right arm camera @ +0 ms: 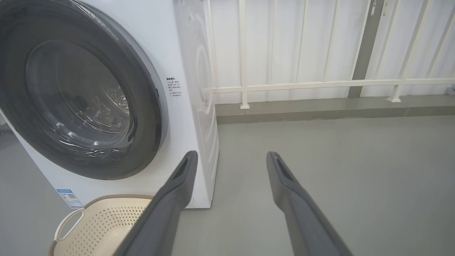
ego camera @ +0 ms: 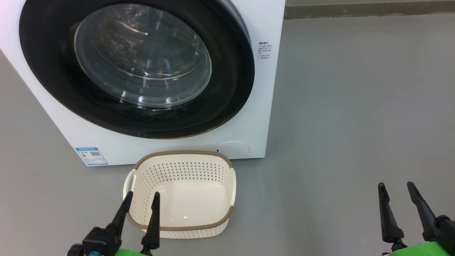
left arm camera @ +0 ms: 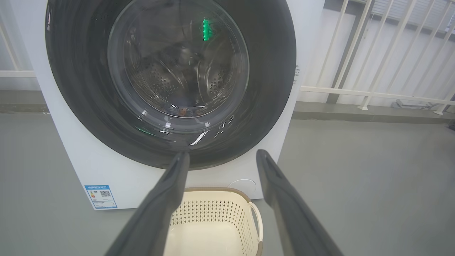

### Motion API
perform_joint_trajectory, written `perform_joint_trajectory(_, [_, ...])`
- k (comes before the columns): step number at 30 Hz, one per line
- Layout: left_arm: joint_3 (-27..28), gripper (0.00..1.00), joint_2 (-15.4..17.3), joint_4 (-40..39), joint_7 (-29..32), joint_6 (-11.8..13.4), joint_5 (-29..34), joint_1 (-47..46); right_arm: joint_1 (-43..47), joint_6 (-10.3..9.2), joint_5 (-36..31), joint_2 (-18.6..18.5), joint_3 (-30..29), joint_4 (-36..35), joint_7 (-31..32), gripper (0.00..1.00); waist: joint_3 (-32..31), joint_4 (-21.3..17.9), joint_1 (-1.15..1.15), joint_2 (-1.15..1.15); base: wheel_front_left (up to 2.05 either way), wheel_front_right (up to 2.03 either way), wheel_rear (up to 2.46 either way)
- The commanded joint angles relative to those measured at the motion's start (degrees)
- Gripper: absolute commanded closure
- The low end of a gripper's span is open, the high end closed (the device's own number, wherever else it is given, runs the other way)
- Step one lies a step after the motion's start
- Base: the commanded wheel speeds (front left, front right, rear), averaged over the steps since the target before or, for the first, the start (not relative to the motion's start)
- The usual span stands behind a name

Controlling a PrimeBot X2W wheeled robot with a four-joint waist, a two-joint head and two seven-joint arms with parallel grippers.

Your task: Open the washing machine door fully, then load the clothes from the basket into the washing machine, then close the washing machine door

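Since basket [ego camera: 183, 153] at 6 o'clock is empty and washing machine door [ego camera: 142, 57] shut, task looks done, no move owed; left gripper [ego camera: 143, 195], right gripper [ego camera: 395, 185] spread wide, empty.

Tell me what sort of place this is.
Probably a laundry corner on a balcony or utility terrace: a white washing machine, a laundry basket on the grey floor before it, and a white railing behind.

floor [ego camera: 355, 106]: grey, smooth | railing [right arm camera: 320, 85]: white bars, standing on kerb | kerb [right arm camera: 320, 112]: grey, low
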Motion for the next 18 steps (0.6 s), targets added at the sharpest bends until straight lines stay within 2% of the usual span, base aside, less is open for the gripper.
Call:
perform_joint_trajectory(1, [1.99,0.0,0.74,-1.74,-0.62,0.44,0.38,-0.69,-0.69,0.0,0.21,-0.78,1.34,-1.45,0.01,0.0,0.06,-0.04,0.0,0.0,0.0,0.0,0.0])
perform_joint_trajectory(18, [1.94,0.0,0.48,-1.36,-0.62,0.49,0.54,-0.62,-0.71,0.0,0.74,-0.78,1.63,-1.06,0.49,0.0,-0.48,0.24,0.0,0.0,0.0,0.0,0.0])
